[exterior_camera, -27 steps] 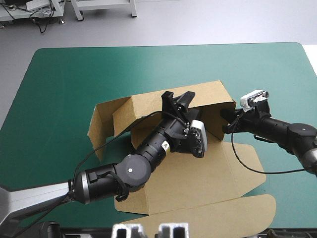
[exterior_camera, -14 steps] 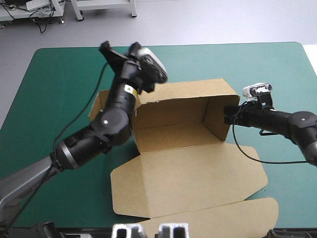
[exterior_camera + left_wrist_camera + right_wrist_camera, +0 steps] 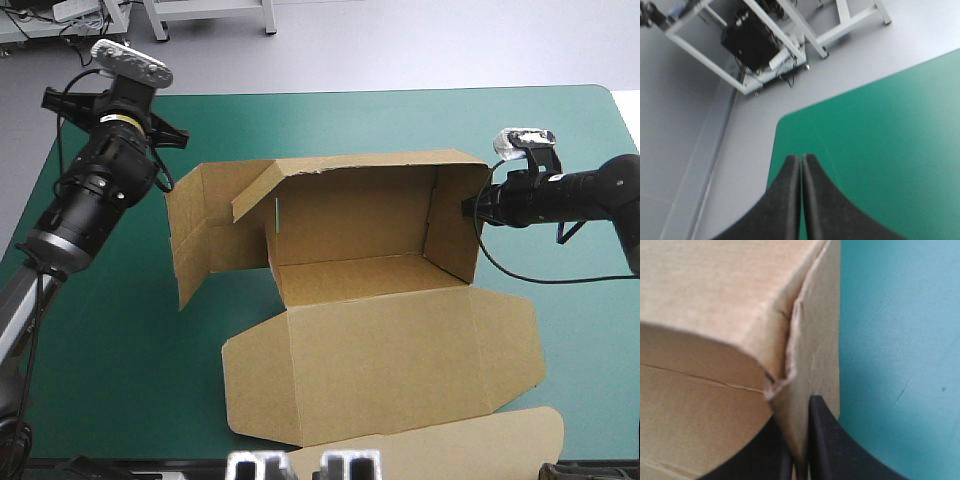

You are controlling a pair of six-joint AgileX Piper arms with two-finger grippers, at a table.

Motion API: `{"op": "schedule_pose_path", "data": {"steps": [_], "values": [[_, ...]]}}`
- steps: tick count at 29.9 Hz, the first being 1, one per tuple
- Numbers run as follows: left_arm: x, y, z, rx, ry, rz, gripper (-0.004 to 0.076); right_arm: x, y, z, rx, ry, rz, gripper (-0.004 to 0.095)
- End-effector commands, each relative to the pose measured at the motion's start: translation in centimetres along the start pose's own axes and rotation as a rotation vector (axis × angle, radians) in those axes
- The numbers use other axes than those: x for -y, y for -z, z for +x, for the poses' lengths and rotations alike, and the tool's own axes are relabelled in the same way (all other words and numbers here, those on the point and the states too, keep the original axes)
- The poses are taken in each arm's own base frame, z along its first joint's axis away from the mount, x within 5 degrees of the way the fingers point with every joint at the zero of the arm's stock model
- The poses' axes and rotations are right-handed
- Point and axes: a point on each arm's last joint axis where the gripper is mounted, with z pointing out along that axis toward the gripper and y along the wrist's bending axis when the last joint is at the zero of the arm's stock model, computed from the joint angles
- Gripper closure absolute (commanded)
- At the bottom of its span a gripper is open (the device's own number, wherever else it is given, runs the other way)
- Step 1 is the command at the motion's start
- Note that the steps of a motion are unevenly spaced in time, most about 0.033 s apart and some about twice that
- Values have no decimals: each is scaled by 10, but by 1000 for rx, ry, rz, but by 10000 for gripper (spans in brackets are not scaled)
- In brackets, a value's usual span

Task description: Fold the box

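Brown box (image 3: pixel 380 350): walls up, lid flat | right jaws pinching its wall | left jaws pressed together

One brown box (image 3: pixel 370 300) is counted on one table (image 3: pixel 330 130). Two grippers are counted, the left gripper (image 3: pixel 800 159) and the right gripper (image 3: pixel 798 415). Two black fingers (image 3: pixel 785 200) are counted on each, four together. One box wall is seen between the right fingers.
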Motion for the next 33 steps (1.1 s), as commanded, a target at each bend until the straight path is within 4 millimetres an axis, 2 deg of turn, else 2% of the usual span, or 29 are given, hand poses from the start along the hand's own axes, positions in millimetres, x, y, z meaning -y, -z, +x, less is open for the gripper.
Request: {"op": "schedule_pose_path", "data": {"steps": [1, 5, 9, 14, 17, 19, 22, 26, 28, 33], "values": [[-37, 4, 9, -49, 114, 12, 724, -7, 11, -12, -31, -44, -40, 908], [-51, -7, 35, -217, 168, 62, 724, 1, 0, -18, -132, -76, -18, 908], [-54, -9, 51, -340, 179, 120, 724, 5, -30, -20, -296, -94, 30, 908], [-44, -6, 56, -400, 171, 223, 728, -4, -74, -27, -381, 5, 45, 908], [-40, -5, 55, -400, 185, 273, 728, -3, -94, -37, -324, 57, 89, 907], [-39, -5, 55, -402, 172, 280, 728, -2, -99, -42, -276, 65, 105, 882], [-40, -5, 56, -403, 164, 277, 728, 2, -102, -49, -197, 29, 145, 784], [-41, -5, 56, -404, 154, 266, 727, 5, -102, -55, -135, 17, 183, 532], [-40, -6, 56, -405, 152, 265, 727, 4, -100, -58, -121, 21, 184, 459], [-42, -7, 57, -408, 131, 243, 727, -6, -82, -75, -89, 48, 173, 444]]}}
